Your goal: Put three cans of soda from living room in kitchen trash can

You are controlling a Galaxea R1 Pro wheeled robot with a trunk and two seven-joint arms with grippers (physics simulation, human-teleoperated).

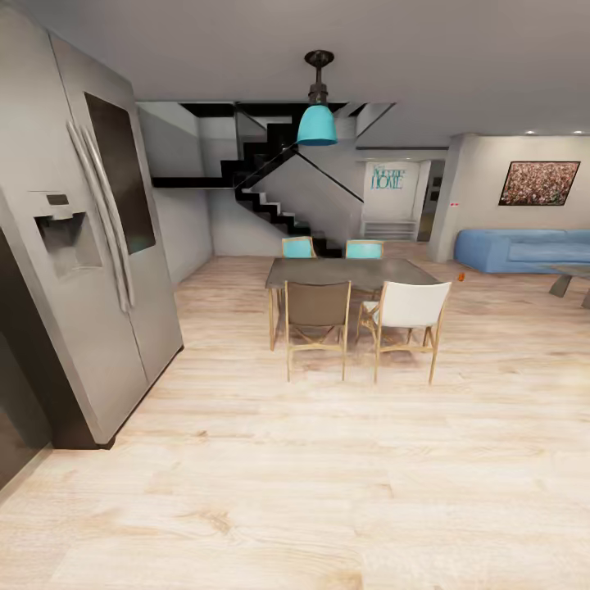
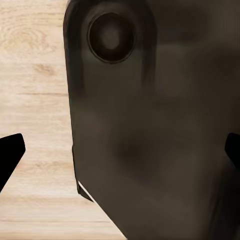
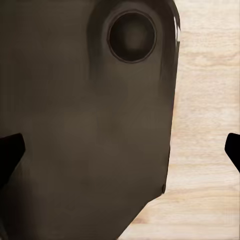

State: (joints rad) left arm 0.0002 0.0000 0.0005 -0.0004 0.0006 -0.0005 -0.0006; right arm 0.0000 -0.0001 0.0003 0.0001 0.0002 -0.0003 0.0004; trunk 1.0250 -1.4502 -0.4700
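1. A tiny orange spot [image 1: 461, 277], probably one can of soda though too small to be sure, lies on the floor at the right of the head view, just in front of the blue sofa [image 1: 524, 249] in the living room.
2. The corner of a low grey coffee table [image 1: 574, 277] shows at the right edge, near the sofa.
3. A framed picture [image 1: 539, 183] hangs on the wall above the sofa.
4. In the centre stands a dark dining table [image 1: 348, 272] with four chairs: a brown one [image 1: 316, 315] and a white one [image 1: 406, 315] on the near side, two teal ones behind.
5. A teal pendant lamp [image 1: 317, 123] hangs above the table, with a black staircase [image 1: 274, 188] beyond.
6. The stainless-steel fridge [image 1: 78, 246] of the kitchen fills the left of the frame, on the light wood floor [image 1: 311, 492].
7. Left gripper [image 2: 120, 150]: its black fingertips [image 2: 10, 152] sit at opposite edges of the left wrist view, spread wide, gripping nothing; a dark robot body part lies beyond them.
8. Right gripper [image 3: 120, 150]: its fingertips [image 3: 10, 150] are likewise spread wide and empty.
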